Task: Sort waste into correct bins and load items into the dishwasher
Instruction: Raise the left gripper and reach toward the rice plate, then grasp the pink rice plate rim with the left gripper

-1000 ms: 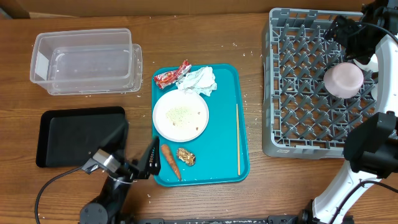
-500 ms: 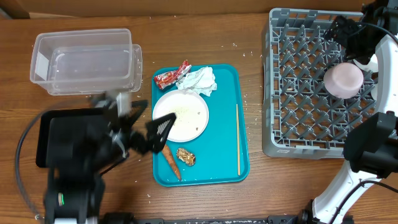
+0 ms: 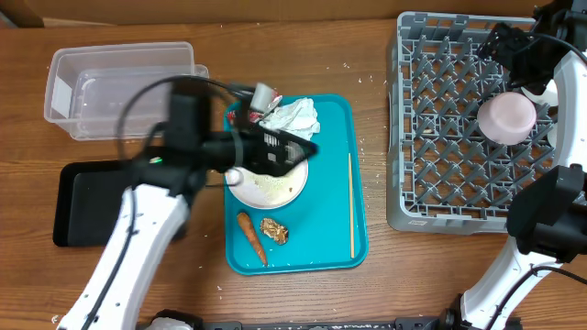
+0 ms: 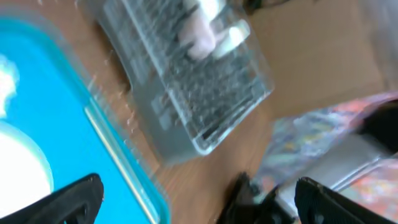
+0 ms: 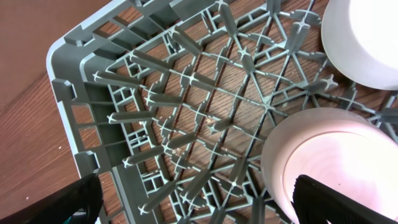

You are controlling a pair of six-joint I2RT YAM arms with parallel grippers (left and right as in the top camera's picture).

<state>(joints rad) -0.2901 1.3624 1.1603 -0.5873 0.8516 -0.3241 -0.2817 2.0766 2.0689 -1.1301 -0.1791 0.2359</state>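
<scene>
Grey plastic peg-grid dish rack [image 3: 449, 137] sits at right. The right gripper [image 5: 199, 208] hangs above its far corner, jaws wide apart and empty. Two smooth round white bowls [image 5: 329, 165] sit in the rack just beside it. Flat teal tray [image 3: 321, 247] is mid-table. The left gripper [image 3: 292, 149] is over the round pale plate [image 3: 266, 188], close to the crumpled white tissue [image 3: 295, 115], jaws spread, gripping nothing. Small orange carrot [image 3: 251, 236] and brown lump [image 3: 274, 230] lie on the tray, apart from it.
</scene>
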